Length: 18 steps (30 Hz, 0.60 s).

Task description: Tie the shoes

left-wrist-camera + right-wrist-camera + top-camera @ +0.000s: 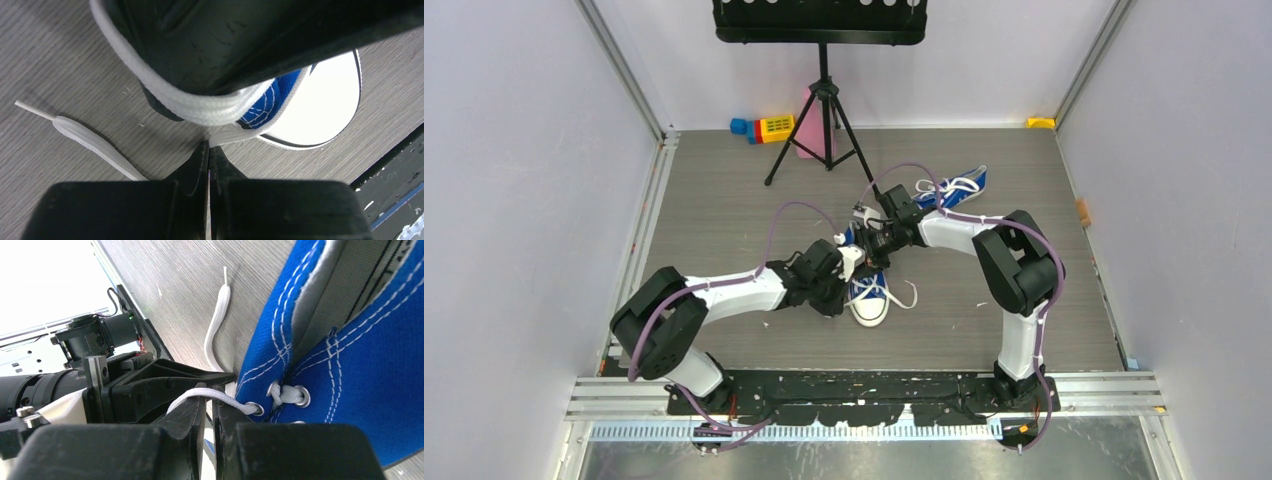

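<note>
Both arms are meeting over the near shoe (870, 300), in the middle of the table (724, 200).
The left gripper (209, 152) is clamping tight on a white lace (235, 134) beside the toe cap (325, 107). The right gripper (210, 402), jaws almost together, is taking a strand (222, 398) from an eyelet across its tips (whether pinched, one cannot tell). The other shoe (954, 187) is lying at the back, just right of centre, well apart, and a loose lace end (85, 140) is trailing to the left.
</note>
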{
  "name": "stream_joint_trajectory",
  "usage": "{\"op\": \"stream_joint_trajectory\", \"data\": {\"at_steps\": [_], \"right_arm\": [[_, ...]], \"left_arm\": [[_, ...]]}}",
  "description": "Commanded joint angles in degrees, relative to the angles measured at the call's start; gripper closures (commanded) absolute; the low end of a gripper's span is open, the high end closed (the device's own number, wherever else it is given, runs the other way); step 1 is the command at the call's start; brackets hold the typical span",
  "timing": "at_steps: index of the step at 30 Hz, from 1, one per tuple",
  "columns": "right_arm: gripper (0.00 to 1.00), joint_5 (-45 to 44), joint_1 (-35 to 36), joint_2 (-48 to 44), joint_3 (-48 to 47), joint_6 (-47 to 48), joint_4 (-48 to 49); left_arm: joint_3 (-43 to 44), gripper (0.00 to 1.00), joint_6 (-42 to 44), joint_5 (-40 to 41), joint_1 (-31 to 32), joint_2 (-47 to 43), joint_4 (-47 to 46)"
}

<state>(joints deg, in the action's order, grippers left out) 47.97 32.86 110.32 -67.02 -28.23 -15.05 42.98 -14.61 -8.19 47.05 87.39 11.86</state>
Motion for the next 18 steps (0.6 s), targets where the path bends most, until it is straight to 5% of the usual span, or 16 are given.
{"op": "stream_joint_trajectory", "data": {"at_steps": [1,11,18], "right_arm": [[0.83,1.7,-0.1,0.1,-2.3,0.6,-0.6],[0.68,1.4,-0.1,0.1,-3.3,1.6,-1.9],[0.67,1.5,-0.1,0.2,-3.5,2.0,-2.5]], "left_arm": [[-1.5,1.00,-0.7,1.4,-1.3,-3.0,-5.1],[0.1,1.00,-3.2,-7.3,-7.1,-2.5,-8.2],[1.1,1.00,-4.9,-9.4,-9.1,-1.8,-9.8]]}}
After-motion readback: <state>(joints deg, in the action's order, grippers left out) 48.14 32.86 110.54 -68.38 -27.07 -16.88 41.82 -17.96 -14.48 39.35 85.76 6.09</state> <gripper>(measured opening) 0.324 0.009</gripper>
